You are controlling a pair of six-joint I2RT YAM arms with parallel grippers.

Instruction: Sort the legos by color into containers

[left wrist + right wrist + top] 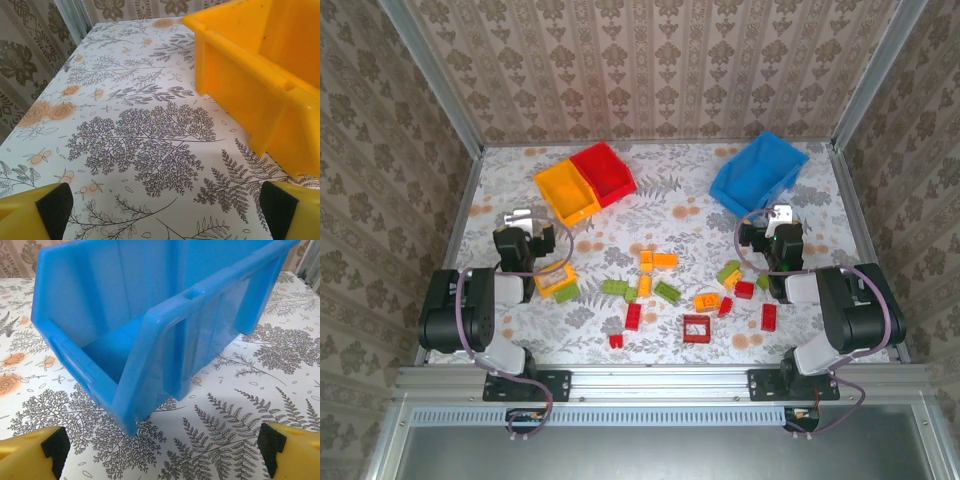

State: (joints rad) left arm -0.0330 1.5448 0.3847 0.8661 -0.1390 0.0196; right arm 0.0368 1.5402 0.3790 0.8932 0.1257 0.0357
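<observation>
Left gripper [167, 212]: its two yellow, black-padded fingers stand wide apart, holding and touching nothing, with the flowered table [660, 195] below the gap. Just ahead and to its right rises the wall of the yellow bin [240, 75].

Right gripper [162, 447]: its fingers are likewise spread wide and empty. It faces the blue bin [165, 340], whose visible interior looks bare.

Further out, the red bin [603, 170] sits touching the yellow one at the far left of the table, with the blue bin well apart at the far right.

The bricks [670, 290] lie loose near the front edge, between the two arms: red, yellow and green, some close together. Sorting appears not to have begun.

To do the first pick well, each arm would probably best choose a brick on its own side that stands clear of its neighbours. It should lower its fingers astride that brick, close on that one alone, and lift before carrying. Green has no matching bin, so blue seems the likely home.
</observation>
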